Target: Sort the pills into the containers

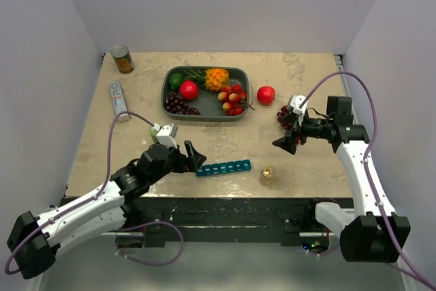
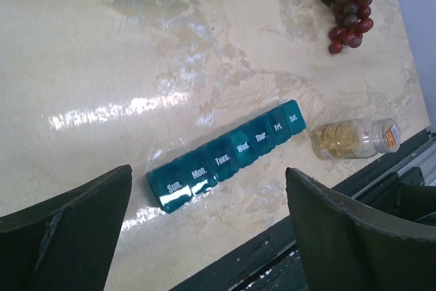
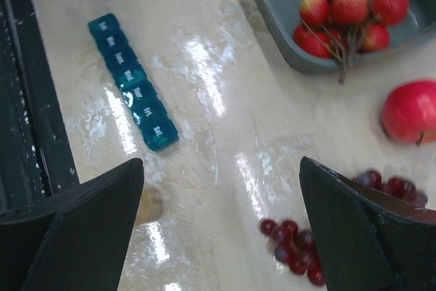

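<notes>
Currently L gripper (image 1: pixel 193 156), wide apart, sits by 7-day pill organiser (image 1: pixel 224 167); R gripper (image 1: pixel 288 131) apart too, empty.

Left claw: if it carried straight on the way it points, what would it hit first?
Probably the teal pill organiser, at its Sun. end, which lies just ahead of the open left claw. Depth is hard to judge, though.

From my left wrist the grape bunch (image 2: pixel 347 5) runs off the top edge, while from my right wrist my own finger (image 3: pixel 75 236) covers most of the pill bottle (image 3: pixel 151 204) and the tray (image 3: pixel 276 28) is cropped.
</notes>
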